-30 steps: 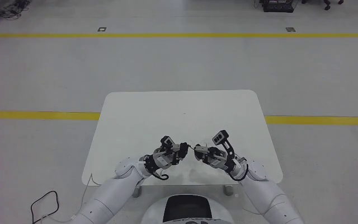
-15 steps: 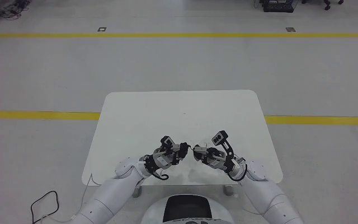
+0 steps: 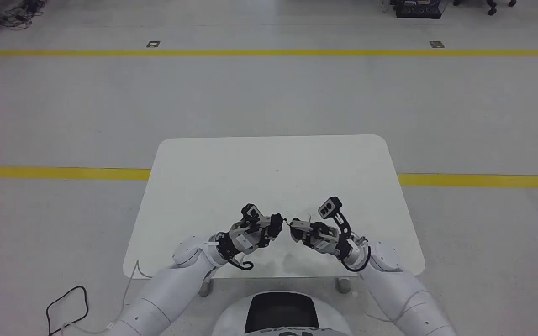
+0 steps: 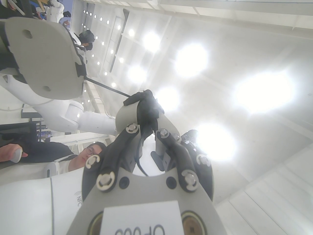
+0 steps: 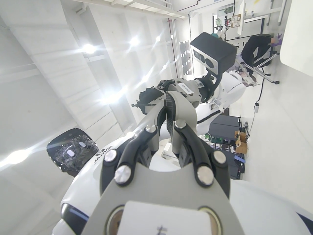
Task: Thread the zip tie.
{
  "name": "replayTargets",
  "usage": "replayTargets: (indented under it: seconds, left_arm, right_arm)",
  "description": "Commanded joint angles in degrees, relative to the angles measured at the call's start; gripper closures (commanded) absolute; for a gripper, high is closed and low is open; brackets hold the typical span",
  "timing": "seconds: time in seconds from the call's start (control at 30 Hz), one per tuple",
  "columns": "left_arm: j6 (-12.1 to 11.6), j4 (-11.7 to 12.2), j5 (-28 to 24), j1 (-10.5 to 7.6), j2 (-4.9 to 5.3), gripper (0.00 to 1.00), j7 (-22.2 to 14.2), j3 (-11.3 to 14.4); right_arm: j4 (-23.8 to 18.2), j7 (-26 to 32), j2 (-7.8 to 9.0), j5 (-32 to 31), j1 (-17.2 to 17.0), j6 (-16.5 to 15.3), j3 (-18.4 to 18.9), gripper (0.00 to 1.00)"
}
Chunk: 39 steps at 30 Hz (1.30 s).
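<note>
White tabletop [image 3: 269,160], rounded corners, on a pale grey glossy floor [image 3: 269,92]. Far yellow line [image 3: 252,53] crosses the floor. Near yellow line [image 3: 76,173] shows on both sides of the tabletop. Two small square floor plates [image 3: 153,43] by the far yellow line. Dark equipment [image 3: 418,8] at the far edge. Wrist views: high white ceiling [image 4: 220,32], beams [image 4: 220,3], bright round lights [image 4: 191,59].

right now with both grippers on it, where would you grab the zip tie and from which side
Probably the bare straight stretch of the zip tie between the left gripper and the right gripper, pinched across the thin strap from above. Each gripper clamps part of it, and that middle span is free.
</note>
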Motion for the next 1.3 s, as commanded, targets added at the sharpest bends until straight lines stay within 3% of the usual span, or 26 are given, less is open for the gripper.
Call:
replayTargets:
  seconds: [0.0,1.27]
  left_arm:
    - [0.00,0.00,0.00,0.00,0.00,1.00,0.00,0.00]
    - [0.00,0.00,0.00,0.00,0.00,1.00,0.00,0.00]
  right_arm:
    - [0.20,-0.01,-0.03,-0.05,0.17,0.03,-0.11,1.00]
    - [0.70,-1.11,0.00,-0.78,0.26,-0.14,-0.57,1.00]
